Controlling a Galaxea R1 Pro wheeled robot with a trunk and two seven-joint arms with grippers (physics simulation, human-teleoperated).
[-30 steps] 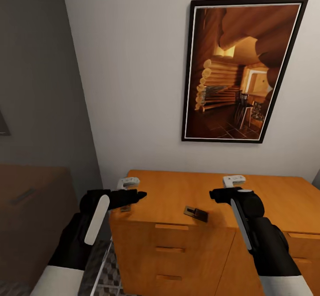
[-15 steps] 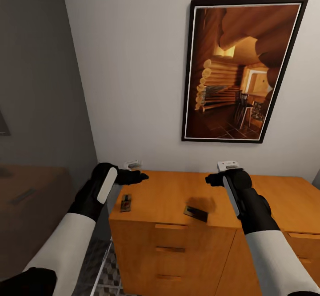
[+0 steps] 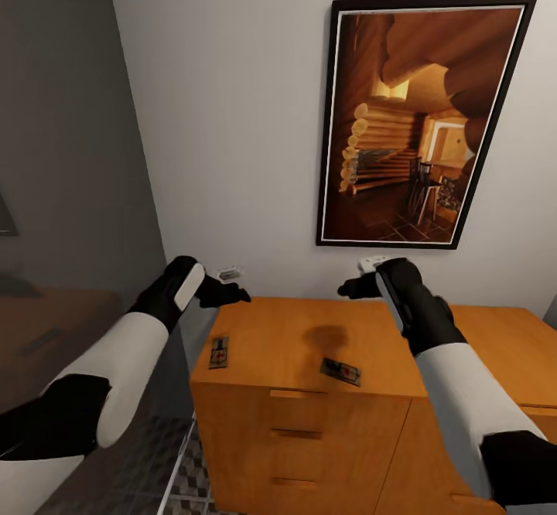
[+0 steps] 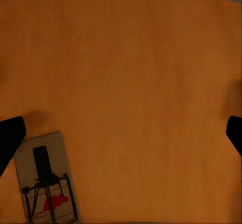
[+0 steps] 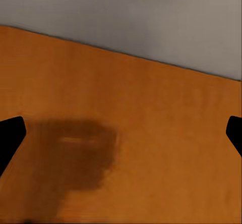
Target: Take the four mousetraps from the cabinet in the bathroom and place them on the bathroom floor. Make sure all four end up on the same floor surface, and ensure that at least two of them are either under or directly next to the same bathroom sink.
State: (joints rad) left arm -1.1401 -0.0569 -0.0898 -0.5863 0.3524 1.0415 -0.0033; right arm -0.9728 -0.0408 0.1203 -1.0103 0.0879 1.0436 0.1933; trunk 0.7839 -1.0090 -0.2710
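Two mousetraps flat on the cabinet, both tools spread wide, empty.

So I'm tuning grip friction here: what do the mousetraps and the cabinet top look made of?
Mousetraps: seemingly bare pale wood boards, matte, with thin dark wire, likely metal, and a red mark. Cabinet top: orange-brown wood look, smooth satin finish, faint grain.
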